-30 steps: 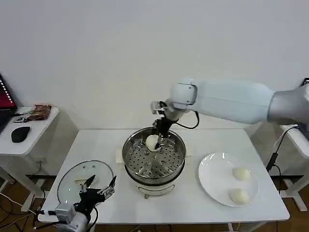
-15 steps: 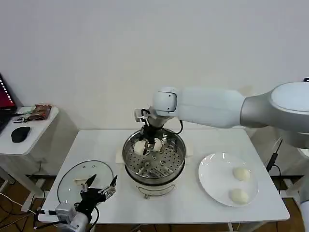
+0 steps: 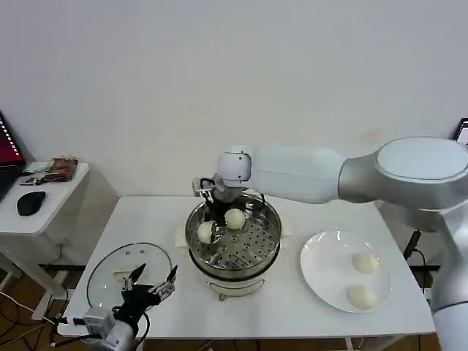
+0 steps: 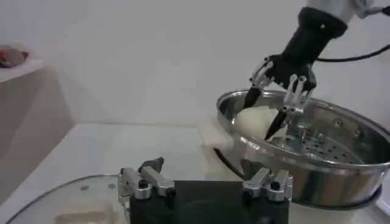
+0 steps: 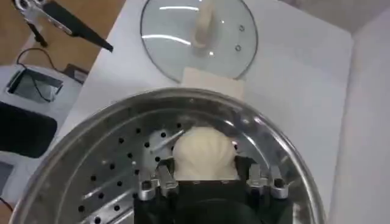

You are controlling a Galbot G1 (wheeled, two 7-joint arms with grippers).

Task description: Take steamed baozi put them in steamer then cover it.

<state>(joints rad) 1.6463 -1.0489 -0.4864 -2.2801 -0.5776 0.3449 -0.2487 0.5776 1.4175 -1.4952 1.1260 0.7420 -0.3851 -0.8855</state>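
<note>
- The left gripper (image 3: pixel 151 282) hovers at the table's 7 o'clock corner, over the near edge of the cover. Its fingers are apart and hold nothing.
- The round clear glass cover (image 3: pixel 110 267), with its thin steel rim and white bar handle, lies flat on the white table (image 3: pixel 146 219) at 8 o'clock from the steamer. It looks rigid, smooth and breakable. The bar handle is the sensible place to grip it, and it should be lifted level.
- A flat white round plate (image 3: pixel 322 272) sits at 4 o'clock from the steamer. It carries two smooth cream-white baozi, one (image 3: pixel 360 296) nearer and one (image 3: pixel 365 263) farther.
- The shiny round stainless-steel steamer (image 3: pixel 234 260), with a perforated tray floor, stands mid-table. One baozi (image 3: pixel 206 232) lies at 9 o'clock on the tray, and another (image 3: pixel 235 219) lies towards 12 o'clock.
- The right gripper (image 4: pixel 268 108) reaches into the steamer above the 9 o'clock bun. Its fingers are spread and straddle the bun. They seem to stand just off the dough, not pinching it, so I judge this bun set down.
- By my reading the task is about half done: two buns are on the plate and the cover is off.
- The buns look light, soft and easily dented, with a skin that may be slightly tacky. A gentle pinch across the widest part, low on the sides, should suit them, and a hard squeeze would probably mark them.
</note>
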